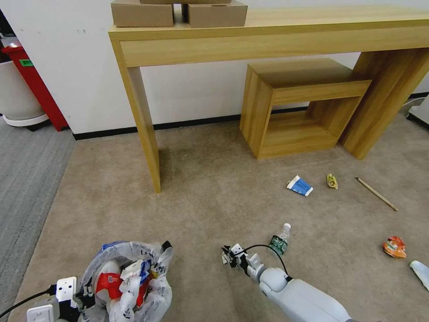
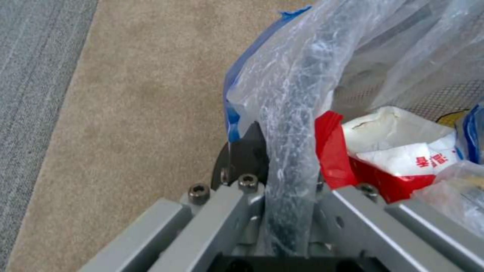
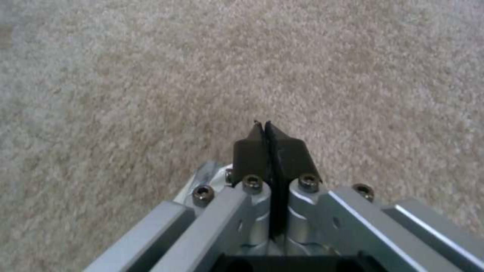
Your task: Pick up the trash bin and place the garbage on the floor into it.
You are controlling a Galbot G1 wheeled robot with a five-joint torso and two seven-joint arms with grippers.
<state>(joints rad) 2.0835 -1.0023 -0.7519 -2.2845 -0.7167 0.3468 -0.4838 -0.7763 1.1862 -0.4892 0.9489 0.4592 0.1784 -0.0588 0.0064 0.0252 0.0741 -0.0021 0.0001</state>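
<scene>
The trash bin [image 1: 127, 281], lined with a crinkly plastic bag, hangs low at my left over the beige floor [image 1: 210, 197]. It holds red and white wrappers [image 2: 398, 158]. My left gripper [image 1: 82, 297] is shut on the bin's bagged rim [image 2: 290, 124]. My right gripper [image 1: 232, 257] is shut on a small white piece of litter, its pads [image 3: 252, 147] pressed together just above bare carpet. A green-label clear bottle [image 1: 280, 239] lies just right of it. Farther right lie a blue-white carton [image 1: 299, 185], a yellow scrap [image 1: 332, 181], a wooden stick [image 1: 376, 193], an orange wrapper [image 1: 394, 247] and a white slipper [image 1: 420, 270].
A long wooden console table [image 1: 143, 120] stands against the wall, with cardboard boxes [image 1: 143, 13] on top and a wooden cube shelf [image 1: 295, 107] under it. Grey carpet [image 1: 27, 179] borders the left side, where a tall red bin [image 1: 31, 80] stands.
</scene>
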